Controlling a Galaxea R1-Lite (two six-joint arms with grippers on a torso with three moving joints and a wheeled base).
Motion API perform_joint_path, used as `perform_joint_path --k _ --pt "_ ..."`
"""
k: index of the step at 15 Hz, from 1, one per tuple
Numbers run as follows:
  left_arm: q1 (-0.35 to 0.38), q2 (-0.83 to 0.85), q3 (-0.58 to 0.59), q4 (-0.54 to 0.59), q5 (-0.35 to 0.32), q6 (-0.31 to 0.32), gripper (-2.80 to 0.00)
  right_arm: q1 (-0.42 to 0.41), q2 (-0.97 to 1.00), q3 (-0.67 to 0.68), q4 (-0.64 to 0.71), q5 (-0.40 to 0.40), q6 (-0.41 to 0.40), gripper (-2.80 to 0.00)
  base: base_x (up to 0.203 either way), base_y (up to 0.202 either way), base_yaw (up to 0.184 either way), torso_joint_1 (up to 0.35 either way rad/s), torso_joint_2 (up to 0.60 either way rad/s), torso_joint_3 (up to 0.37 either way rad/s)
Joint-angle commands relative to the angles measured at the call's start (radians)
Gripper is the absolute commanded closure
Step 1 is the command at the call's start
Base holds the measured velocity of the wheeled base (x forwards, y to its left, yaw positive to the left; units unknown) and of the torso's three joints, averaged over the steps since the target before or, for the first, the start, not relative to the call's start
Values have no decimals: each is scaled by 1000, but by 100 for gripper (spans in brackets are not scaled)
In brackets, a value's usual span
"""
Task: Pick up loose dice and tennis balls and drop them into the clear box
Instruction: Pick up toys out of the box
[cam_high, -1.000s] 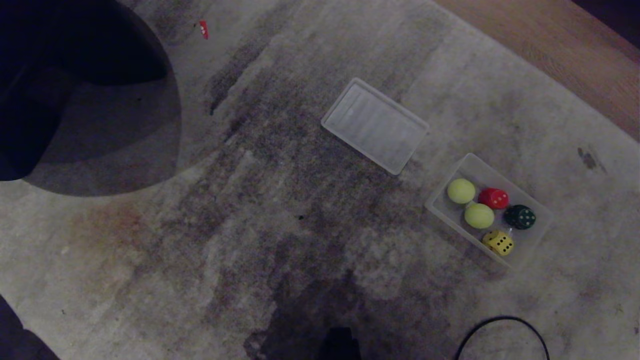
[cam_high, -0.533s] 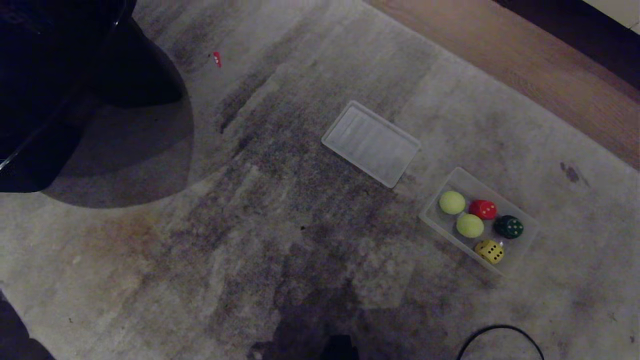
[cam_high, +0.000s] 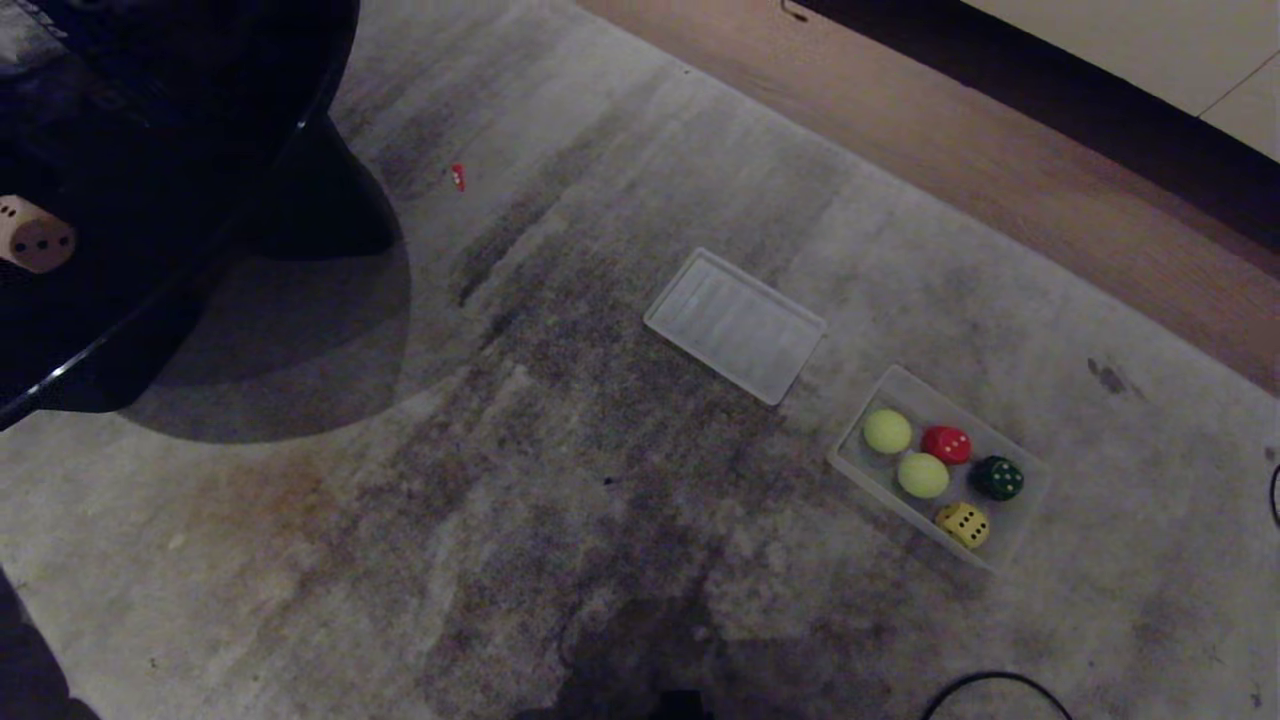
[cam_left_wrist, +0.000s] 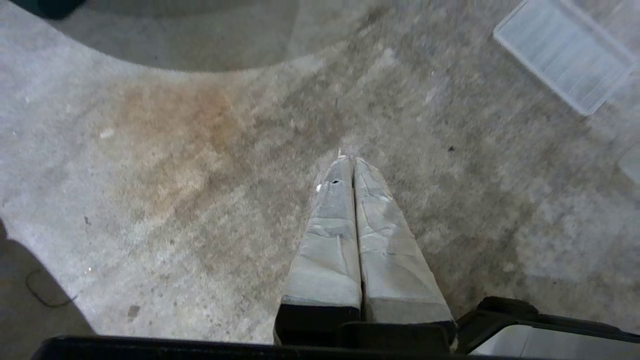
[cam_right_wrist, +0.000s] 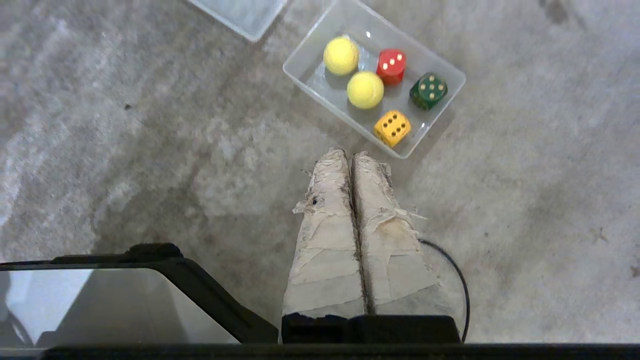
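Right wrist view: clear box (cam_right_wrist: 440, 119) just beyond tool (cam_right_wrist: 350, 156)

No readable text, labels or brands. Only pip marks: red die (cam_right_wrist: 391, 65) top face shows three, yellow die (cam_right_wrist: 392, 128) six, green die (cam_right_wrist: 428, 90) five. Tan die (cam_high: 35, 235) pips too dim to count.

Four dice, two tennis balls, one clear box, one lid.

Inside the one clear box (cam_high: 1010, 535): two tennis balls (cam_high: 887, 431), plus three dice, one red (cam_high: 946, 444), one dark green (cam_high: 998, 478), one yellow (cam_high: 962, 524). A fourth, tan die (cam_high: 35, 235) sits apart on the dark desk (cam_high: 180, 150). One ribbed lid (cam_high: 735, 325) lies on the rug.
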Motion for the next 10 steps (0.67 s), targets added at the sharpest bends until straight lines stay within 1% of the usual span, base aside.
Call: perform_joint_path --k 1,10 --pt "0 1 2 -1 1 -1 0 0 2 1 1 0 0 0 0 0 0 4 4 196" --pt "0 1 2 -1 1 -1 0 0 2 0 1 0 2 0 0 0 0 3 1 199"
